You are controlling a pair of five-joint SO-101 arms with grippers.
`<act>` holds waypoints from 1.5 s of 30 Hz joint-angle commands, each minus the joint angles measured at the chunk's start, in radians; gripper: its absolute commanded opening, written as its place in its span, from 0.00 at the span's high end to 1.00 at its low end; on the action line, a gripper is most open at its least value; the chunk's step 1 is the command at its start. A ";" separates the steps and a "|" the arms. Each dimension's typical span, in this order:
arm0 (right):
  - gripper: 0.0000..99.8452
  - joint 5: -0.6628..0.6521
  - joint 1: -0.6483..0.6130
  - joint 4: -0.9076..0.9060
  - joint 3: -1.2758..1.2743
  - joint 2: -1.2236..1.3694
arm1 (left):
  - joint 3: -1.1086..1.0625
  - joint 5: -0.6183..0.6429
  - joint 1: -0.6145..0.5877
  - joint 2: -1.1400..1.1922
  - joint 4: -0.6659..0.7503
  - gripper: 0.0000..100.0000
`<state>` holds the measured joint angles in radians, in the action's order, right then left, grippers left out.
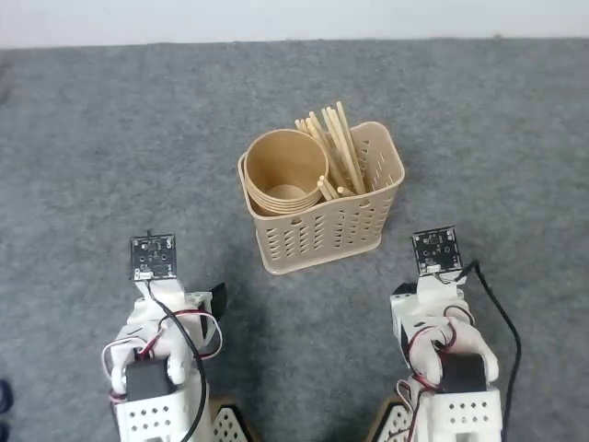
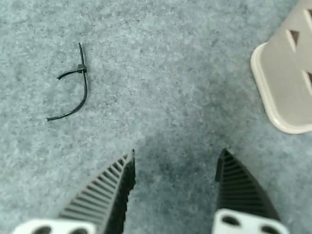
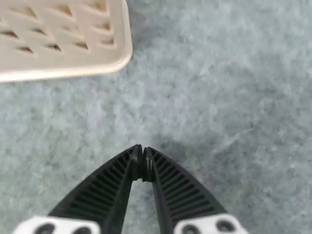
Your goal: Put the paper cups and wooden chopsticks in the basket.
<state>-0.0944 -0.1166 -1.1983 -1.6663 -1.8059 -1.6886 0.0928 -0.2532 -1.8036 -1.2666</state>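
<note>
we judged the task done: the cups (image 1: 283,168) and chopsticks (image 1: 337,145) stood inside the basket (image 1: 317,238). the left tool (image 2: 178,156) hung spread and empty over the counter (image 1: 92,138), the right tool (image 3: 143,152) pressed together. we judged no next move was needed beyond resting.

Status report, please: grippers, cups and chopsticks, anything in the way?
Left gripper open, empty; right gripper shut, empty. Paper cups and chopsticks stand in the basket. Black cable tie on the carpet near left gripper, blocks nothing.
</note>
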 commanded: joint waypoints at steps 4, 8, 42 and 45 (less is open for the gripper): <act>0.99 0.014 -0.008 -0.088 -0.017 -0.010 | 0.007 0.011 -0.002 -0.018 0.002 0.75; 0.99 0.014 0.007 -0.116 -0.017 -0.010 | 0.007 0.011 -0.003 -0.017 0.002 0.75; 0.99 0.015 0.120 -0.116 -0.017 -0.010 | 0.007 0.008 -0.006 -0.017 0.003 0.75; 0.99 0.015 0.120 -0.116 -0.017 -0.010 | 0.007 0.008 -0.006 -0.017 0.003 0.75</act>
<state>-0.0928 -0.0138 -1.3073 -1.6663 -1.8059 -1.6886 0.0928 -0.2532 -1.8036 -1.2666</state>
